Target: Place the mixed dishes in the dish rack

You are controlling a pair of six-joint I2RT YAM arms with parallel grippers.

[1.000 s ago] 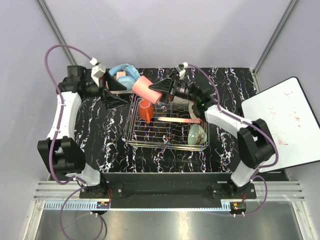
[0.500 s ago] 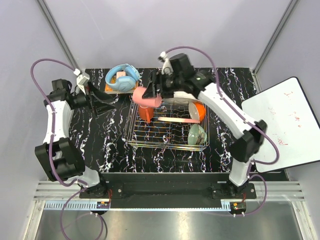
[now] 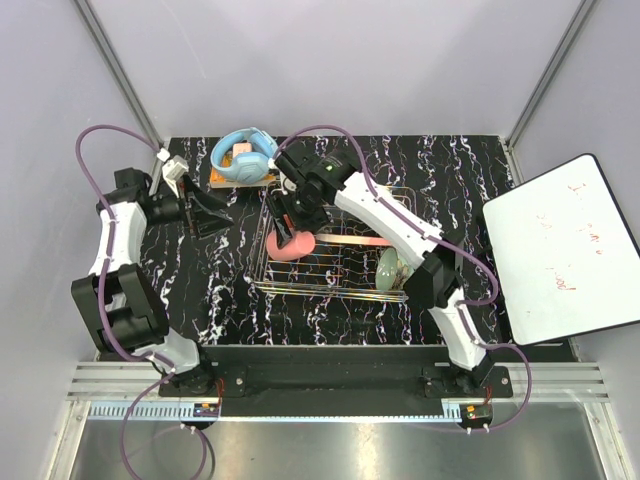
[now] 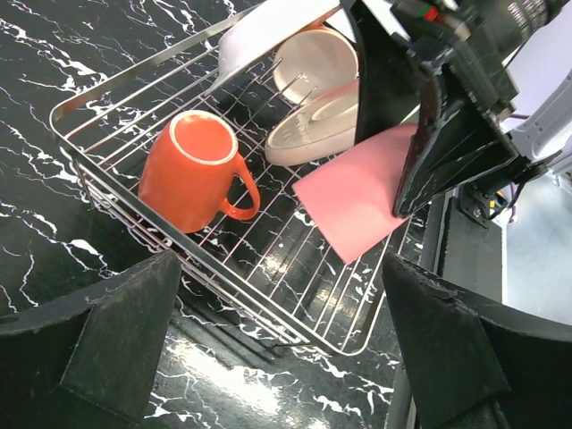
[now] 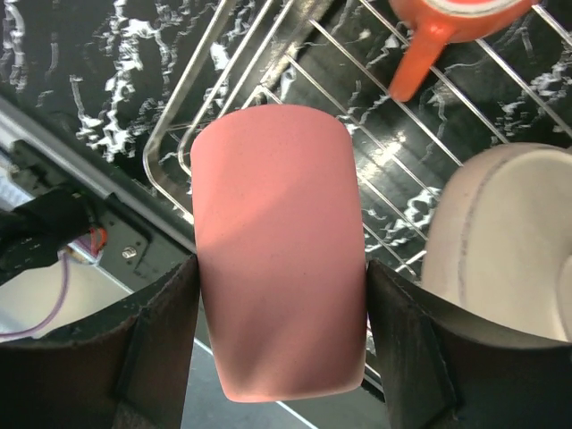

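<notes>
My right gripper (image 5: 281,344) is shut on the pink cup (image 5: 277,259) and holds it on its side over the near-left part of the silver dish rack (image 3: 335,282). In the top view the cup (image 3: 288,245) shows just below the gripper (image 3: 297,225). The orange-red mug (image 4: 192,170) lies in the rack beside the cup (image 4: 357,192). The pink-and-cream plate (image 3: 355,240), a small white bowl (image 4: 313,63), a white plate (image 4: 268,27) and the pale green bowl (image 3: 393,268) are in the rack. My left gripper (image 3: 205,212) is open and empty, left of the rack.
Blue headphones (image 3: 245,152) lie on an orange block behind the rack's far-left corner. A white board (image 3: 565,245) lies at the right, off the black marbled table (image 3: 200,290). My right arm stretches across the rack.
My right arm has swung the pink cup from above the rack's far-left corner down and nearer, over the rack's left side. My left gripper has drawn back to the left and stays open.
</notes>
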